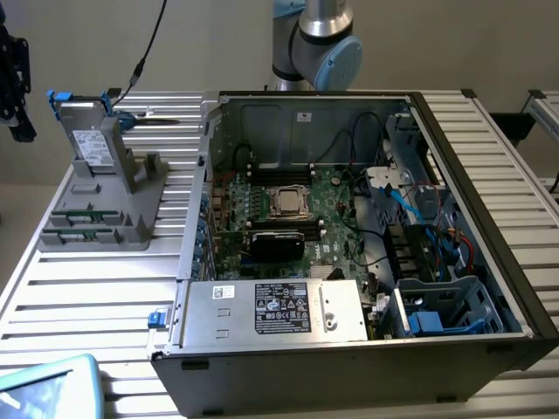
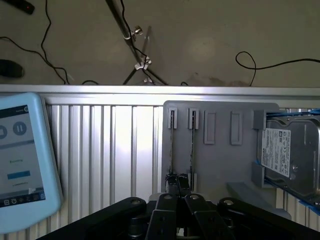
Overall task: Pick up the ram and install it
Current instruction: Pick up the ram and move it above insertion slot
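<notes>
Pincer [image 2: 178, 184] clenched, fingers together, above the grey holder [image 2: 220, 165]; ram [image 2: 171, 145] stands on edge in its end slot, a second stick [image 2: 192, 145] alongside; holder sits by the worktop's [image 1: 105, 288] edge on the exterior view's left.

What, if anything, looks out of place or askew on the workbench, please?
Nothing much stands out. Both ram sticks sit straight in the grey holder and the drive stands upright in it. Only the tablet appears slightly skewed against the slats of the table.

Ram [image 1: 85, 215] label too small to read; tablet [image 2: 25, 160], drive [image 2: 292, 150] cut by edge (arm [image 1: 319, 39] too).
</notes>
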`<act>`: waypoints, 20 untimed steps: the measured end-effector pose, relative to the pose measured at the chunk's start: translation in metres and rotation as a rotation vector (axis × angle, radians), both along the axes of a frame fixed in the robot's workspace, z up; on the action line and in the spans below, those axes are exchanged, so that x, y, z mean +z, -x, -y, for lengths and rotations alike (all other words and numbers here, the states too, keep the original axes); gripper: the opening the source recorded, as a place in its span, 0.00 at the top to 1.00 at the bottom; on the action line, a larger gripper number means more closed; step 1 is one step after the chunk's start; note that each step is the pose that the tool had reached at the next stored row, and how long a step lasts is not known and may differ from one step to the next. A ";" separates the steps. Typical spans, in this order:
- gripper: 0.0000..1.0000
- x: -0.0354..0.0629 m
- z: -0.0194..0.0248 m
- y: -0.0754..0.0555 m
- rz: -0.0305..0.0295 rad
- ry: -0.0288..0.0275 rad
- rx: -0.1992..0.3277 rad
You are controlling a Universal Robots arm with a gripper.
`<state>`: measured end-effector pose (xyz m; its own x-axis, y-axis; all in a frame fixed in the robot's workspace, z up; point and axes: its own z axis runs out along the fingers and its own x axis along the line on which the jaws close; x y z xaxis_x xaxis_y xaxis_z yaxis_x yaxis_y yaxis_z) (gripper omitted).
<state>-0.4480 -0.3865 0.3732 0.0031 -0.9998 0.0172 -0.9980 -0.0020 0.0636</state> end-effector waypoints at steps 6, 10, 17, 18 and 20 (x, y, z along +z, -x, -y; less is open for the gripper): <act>0.82 0.0000 0.0000 0.000 0.0001 0.0000 0.000; 0.63 0.0000 0.0000 0.000 0.0000 0.0000 0.000; 0.40 0.0000 0.0000 0.000 0.0000 0.0000 0.000; 0.40 0.0000 0.0000 0.000 0.0000 0.0000 0.000; 0.33 0.0000 0.0000 0.000 0.0000 0.0001 0.000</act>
<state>-0.4480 -0.3865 0.3732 0.0031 -0.9998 0.0173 -0.9980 -0.0020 0.0636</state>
